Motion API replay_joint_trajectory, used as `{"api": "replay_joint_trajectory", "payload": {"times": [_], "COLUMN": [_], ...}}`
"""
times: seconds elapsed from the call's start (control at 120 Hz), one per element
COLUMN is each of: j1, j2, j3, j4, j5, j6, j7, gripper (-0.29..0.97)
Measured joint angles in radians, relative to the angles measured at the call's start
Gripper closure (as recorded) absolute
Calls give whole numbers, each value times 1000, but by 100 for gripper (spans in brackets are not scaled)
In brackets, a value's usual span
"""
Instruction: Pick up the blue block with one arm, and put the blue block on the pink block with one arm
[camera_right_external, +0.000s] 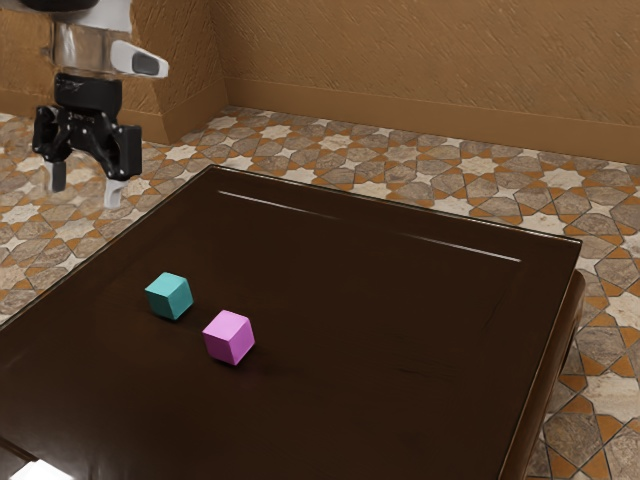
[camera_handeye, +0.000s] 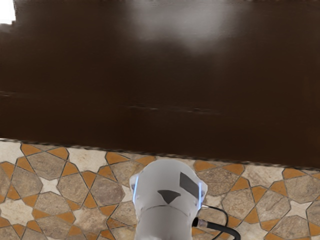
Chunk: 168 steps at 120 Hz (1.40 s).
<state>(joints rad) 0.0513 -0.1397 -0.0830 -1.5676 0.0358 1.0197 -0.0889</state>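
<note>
A teal-blue block rests on the dark brown table, toward the exterior view's left. Just to its right and slightly nearer the camera lies a pink block, a small gap apart from it. My gripper hangs high at the exterior view's upper left, well above and beyond the table's left edge. Its two fingers stand apart with nothing between them. In the wrist view the glossy table top stretches under the hand, and the arm's white base stands on the floor.
Patterned tile floor surrounds the table, and tan walls close the room behind. The table's far edge and right edge drop to the floor. A cable runs by the arm's base.
</note>
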Motion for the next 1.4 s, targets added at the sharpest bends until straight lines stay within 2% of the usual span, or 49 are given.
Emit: {"api": "replay_joint_trajectory", "payload": {"times": [0.108,0.233,0.317,0.408,0.483,0.575,0.733,0.875,0.992,1.4], "j1": [-1,35,46,99,134,169,131,130,185,262], "j2": [9,43,-2,65,156,197,263,255,270,424], "j3": [2,33,112,152,155,152,125,107,103,74], "j4": [-15,-51,-298,-442,-483,-566,-584,-625,-639,-537], "j5": [4,10,50,66,65,63,56,81,91,94], "j6": [179,296,446,660,829,1034,1276,1409,1482,1580], "j7": [-21,-83,-117,-125,-107,-83,-49,-21,2,96], "gripper": [0,0,0,0,0,0,0,0,0,0]}}
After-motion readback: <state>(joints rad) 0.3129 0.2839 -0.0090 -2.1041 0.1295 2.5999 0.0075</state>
